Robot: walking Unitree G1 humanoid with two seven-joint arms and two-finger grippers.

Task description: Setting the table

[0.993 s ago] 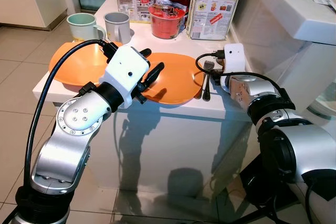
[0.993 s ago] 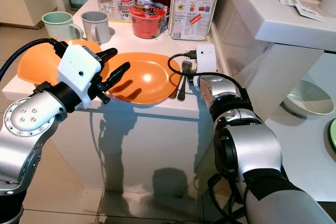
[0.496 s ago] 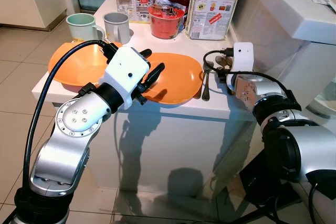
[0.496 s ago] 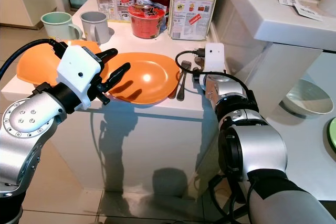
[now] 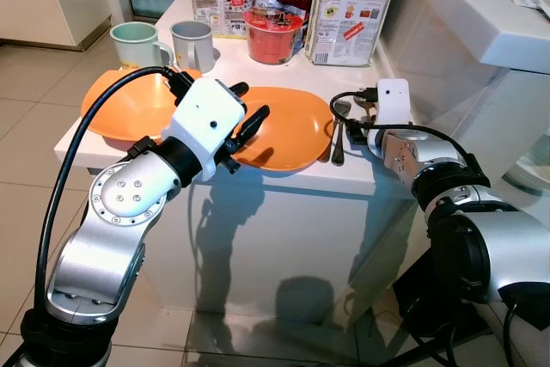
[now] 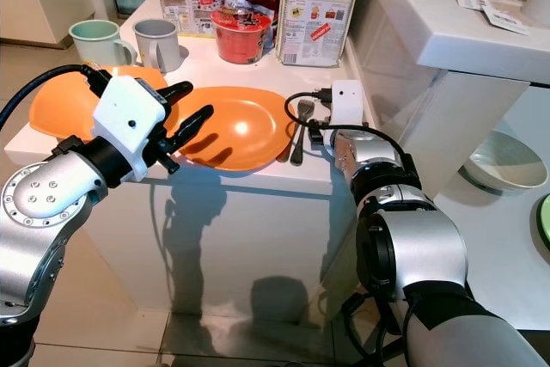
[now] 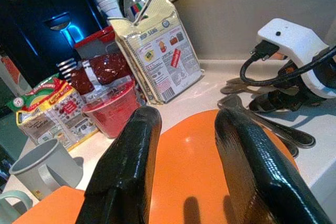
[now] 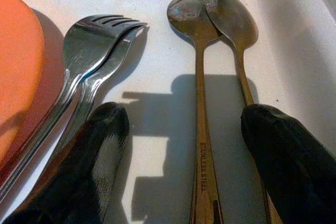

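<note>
Table point(image 5: 258, 169), white, front edge near robot.

Two orange plates: one point(image 5: 288, 126) at front centre, one point(image 5: 129, 105) at front left corner; laid side by side, presumably as two place settings.

Two forks point(image 8: 92, 45), stacked, lying just beside right rim of centre plate, tines pointing away; two spoons point(image 8: 215, 35), bowls overlapping, beside forks. Probably heaped together awaiting sorting, one of each per plate.

Right gripper point(image 8: 184, 145): low over cutlery, fingers point(image 8: 100, 145) spread wide, straddling spoon handles, pinching nothing; likely lined up for a pick.

Left gripper point(image 5: 245, 118): hovering over near rim of centre plate, fingers point(image 7: 131, 166) parted, empty; seemingly on standby.

Two mugs point(image 5: 163, 40), red cup point(image 5: 272, 33), food packets point(image 5: 348, 2) at back, clear of settings.
</note>
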